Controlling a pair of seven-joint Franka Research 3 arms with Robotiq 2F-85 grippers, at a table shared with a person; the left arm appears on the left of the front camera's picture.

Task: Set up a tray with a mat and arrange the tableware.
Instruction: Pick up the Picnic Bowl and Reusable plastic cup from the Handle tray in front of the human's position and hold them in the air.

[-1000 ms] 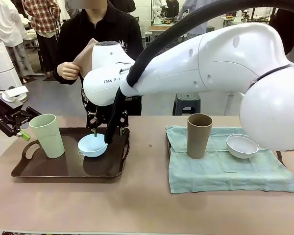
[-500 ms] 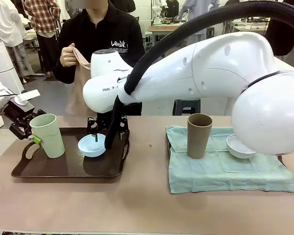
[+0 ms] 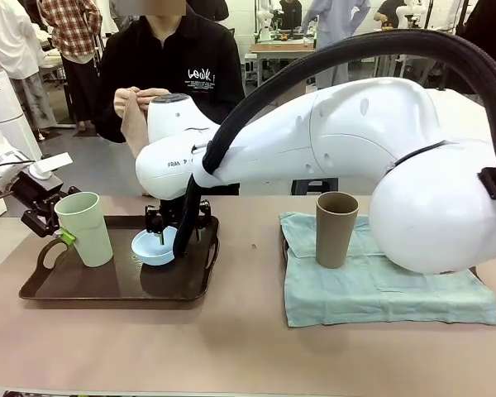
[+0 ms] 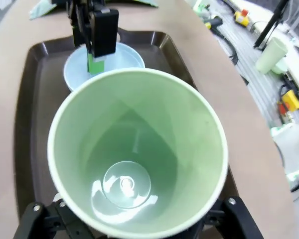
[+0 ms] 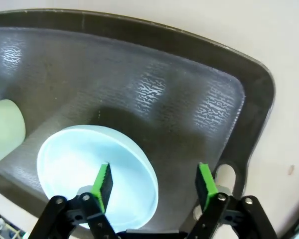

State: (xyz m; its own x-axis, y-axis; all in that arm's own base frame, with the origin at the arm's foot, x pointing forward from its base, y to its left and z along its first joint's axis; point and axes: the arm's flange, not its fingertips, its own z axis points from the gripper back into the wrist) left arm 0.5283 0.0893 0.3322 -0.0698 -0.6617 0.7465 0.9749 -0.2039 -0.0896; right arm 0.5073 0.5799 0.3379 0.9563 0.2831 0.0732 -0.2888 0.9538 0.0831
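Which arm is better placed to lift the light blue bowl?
Right: the right gripper straddles the rim of the light blue bowl; the left gripper is around the pale green tumbler.

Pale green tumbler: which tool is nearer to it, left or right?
Left. The left tool has the pale green tumbler between its fingers; the right tool is across the tray at the light blue bowl, straddling its rim.

My hands work at the dark brown plastic tray (image 3: 116, 287).
Left hand (image 3: 64, 235) grips the tall pale green tumbler (image 3: 87, 231); right hand (image 3: 172, 231) sits over the small light blue bowl (image 3: 151, 249).
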